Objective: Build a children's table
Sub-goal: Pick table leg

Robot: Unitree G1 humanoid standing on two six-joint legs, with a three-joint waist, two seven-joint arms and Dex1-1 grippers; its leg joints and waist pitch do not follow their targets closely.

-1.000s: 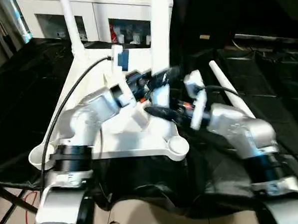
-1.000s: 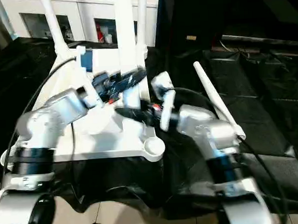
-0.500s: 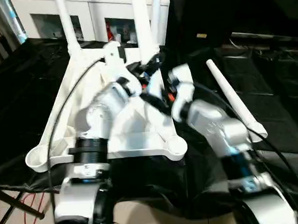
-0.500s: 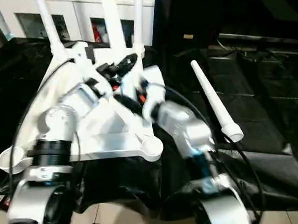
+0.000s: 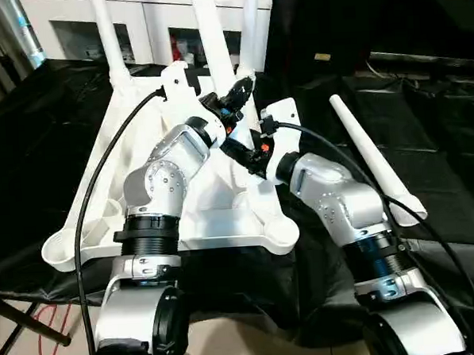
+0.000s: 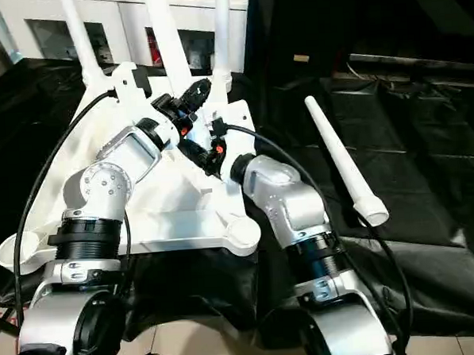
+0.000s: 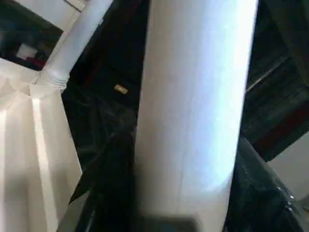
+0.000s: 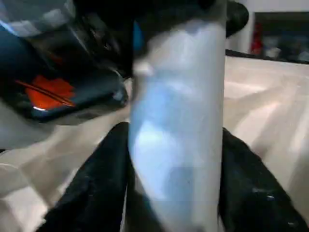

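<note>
The white tabletop (image 5: 199, 203) lies upside down on the black-draped desk (image 5: 426, 136), ribbed underside up, one bulging corner (image 5: 281, 236) near the desk's front edge. Two legs already stand in its far corners: one on the far left (image 5: 106, 37), another on the far right (image 5: 249, 26). A third leg (image 5: 212, 36) rises over the middle of the tabletop, tilted slightly to the left, and both arms meet at its lower end.

The left tool (image 5: 233, 94) is clamped around this leg; in the left wrist view the tube (image 7: 193, 96) runs up between its dark fingers (image 7: 113, 183). The right tool (image 5: 247, 149) grips the same leg lower down (its wrist view shows the tube (image 8: 176, 121) wedged between two black fingers (image 8: 106, 179), with the other tool's body just beside it).

The fourth leg (image 5: 371, 158) lies loose on the black cover to the right of the tabletop, well apart from it, flared end (image 5: 410, 210) toward the robot. A white cabinet (image 5: 145, 23) with glass doors stands behind the desk.
</note>
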